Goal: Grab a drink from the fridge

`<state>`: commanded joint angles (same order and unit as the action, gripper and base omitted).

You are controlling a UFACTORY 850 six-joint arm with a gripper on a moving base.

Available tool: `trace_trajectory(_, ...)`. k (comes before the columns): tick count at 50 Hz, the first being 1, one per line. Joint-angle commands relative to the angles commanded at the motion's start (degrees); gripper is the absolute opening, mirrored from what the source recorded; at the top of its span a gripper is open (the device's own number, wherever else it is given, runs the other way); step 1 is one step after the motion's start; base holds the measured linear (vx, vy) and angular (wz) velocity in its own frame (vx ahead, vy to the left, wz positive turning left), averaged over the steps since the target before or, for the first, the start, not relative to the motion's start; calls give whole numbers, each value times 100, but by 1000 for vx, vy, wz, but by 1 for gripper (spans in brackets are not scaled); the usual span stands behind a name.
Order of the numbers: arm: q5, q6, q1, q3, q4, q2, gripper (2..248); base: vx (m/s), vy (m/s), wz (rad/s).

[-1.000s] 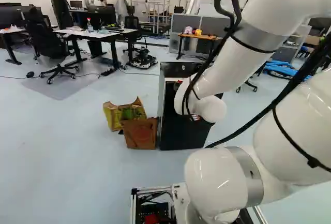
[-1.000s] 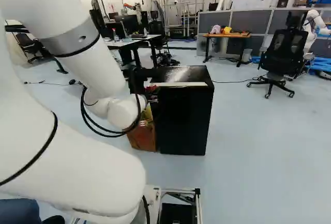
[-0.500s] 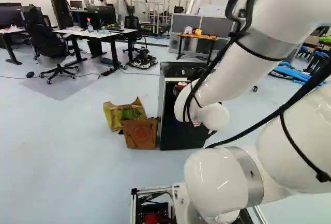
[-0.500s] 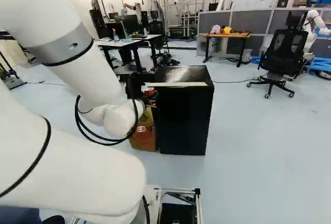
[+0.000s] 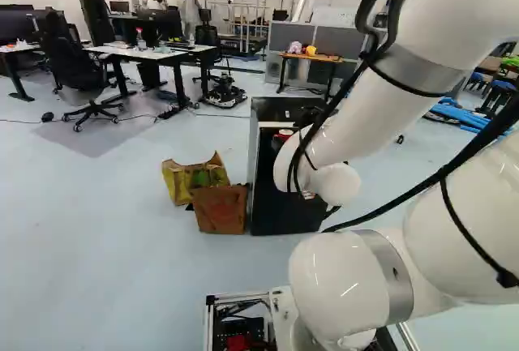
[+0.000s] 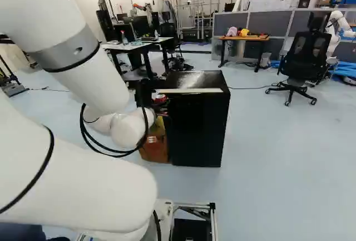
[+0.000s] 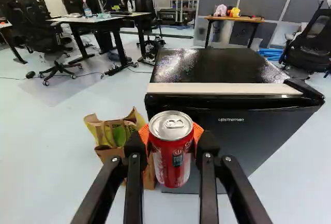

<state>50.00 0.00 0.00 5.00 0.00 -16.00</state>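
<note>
Red can [image 7: 172,159] upright, snug in the two-fingered tool [image 6: 161,101].

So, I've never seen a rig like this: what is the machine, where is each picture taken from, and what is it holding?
It is one white robot arm on a moving base. Two views look past it from behind, left and right; the third looks along its black pincer. That pincer grips a red drink can, lid up. Ahead stands a black fridge, its door apparently shut, a pale strip along its top front edge. Beside it are a yellow bag and a brown bag.
</note>
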Motion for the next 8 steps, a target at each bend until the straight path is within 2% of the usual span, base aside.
trace_trajectory(8,0,0,0,0,0,0,100,0,0,0)
